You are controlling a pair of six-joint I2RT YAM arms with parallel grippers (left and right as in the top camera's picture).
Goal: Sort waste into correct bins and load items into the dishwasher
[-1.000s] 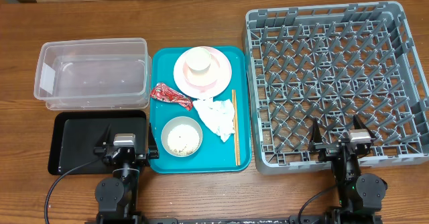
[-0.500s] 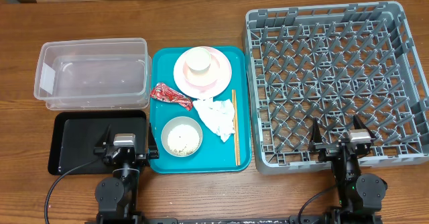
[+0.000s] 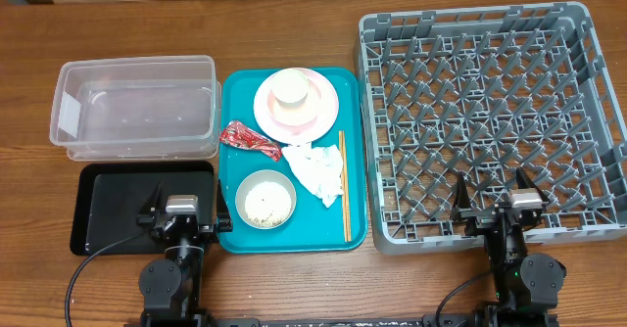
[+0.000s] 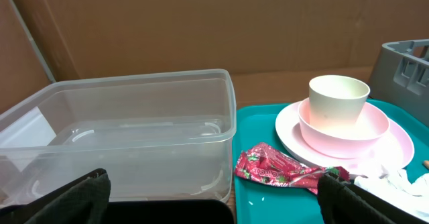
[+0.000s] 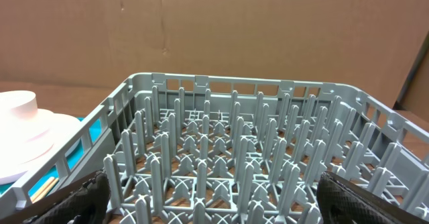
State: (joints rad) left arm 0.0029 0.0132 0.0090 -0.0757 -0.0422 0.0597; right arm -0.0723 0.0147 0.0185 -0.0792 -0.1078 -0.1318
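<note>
Nearest, the left pincer (image 3: pixel 184 204) hangs over the black tray (image 3: pixel 108 214) and the right pincer (image 3: pixel 490 196) over the near edge of the grey dish rack (image 3: pixel 490 102); both stand wide apart and empty. On the teal tray (image 3: pixel 233 237), from front to back: a pale bowl (image 3: pixel 265 199) of rice, chopsticks (image 3: pixel 344 185) along the right side, the white tissue (image 3: pixel 316 170), the red wrapper (image 3: pixel 249 139), then the pink plate (image 3: pixel 318 112) carrying a pinkish bowl (image 4: pixel 343 127) with the cream cup (image 3: pixel 292 89) inside. The clear tub (image 3: pixel 135 107) lies behind the black tray on the worktop (image 3: pixel 294 33).

tub (image 3: pixel 135 107) L | serving tray (image 3: pixel 294 235) ctr, plate (image 3: pixel 315 121) on it | rack (image 3: pixel 490 121) R
</note>
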